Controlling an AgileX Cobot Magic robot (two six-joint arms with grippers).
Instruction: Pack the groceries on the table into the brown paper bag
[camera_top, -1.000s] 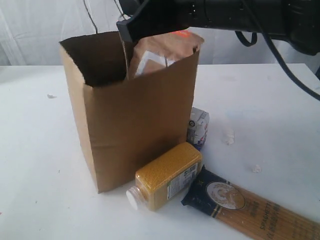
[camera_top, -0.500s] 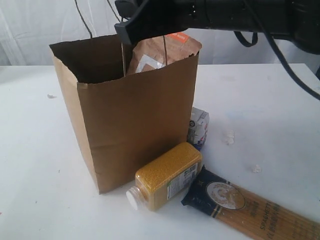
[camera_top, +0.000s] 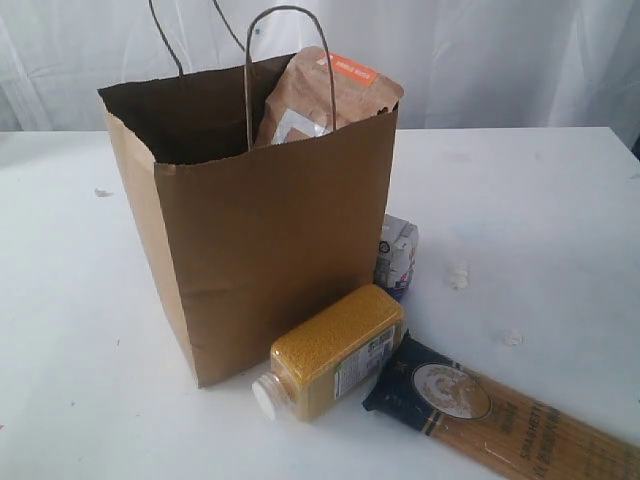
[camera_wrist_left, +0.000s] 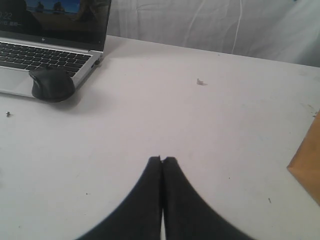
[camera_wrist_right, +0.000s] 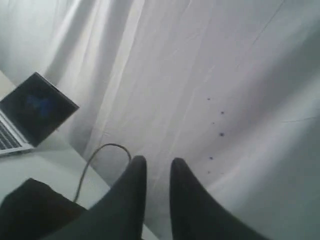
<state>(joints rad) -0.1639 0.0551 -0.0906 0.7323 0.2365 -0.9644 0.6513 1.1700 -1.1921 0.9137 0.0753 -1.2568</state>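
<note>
Poking above the rim at upper centre, the brown pouch (camera_top: 322, 95) is resting in the brown paper bag (camera_top: 270, 260), probably too tall to sink. The yellow-grain bottle (camera_top: 335, 350), spaghetti pack (camera_top: 500, 410) and carton (camera_top: 397, 255) are waiting at lower right. The left gripper (camera_wrist_left: 162, 160) is clenched and empty; the right gripper (camera_wrist_right: 157, 162) is slightly parted, grasping nothing.

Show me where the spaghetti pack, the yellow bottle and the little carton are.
long spaghetti pack (camera_top: 510, 420), exterior view, on its amber middle section.
yellow-grain bottle (camera_top: 332, 346), exterior view, on its upturned side wall.
small white-blue carton (camera_top: 397, 252), exterior view, on its white face.
</note>
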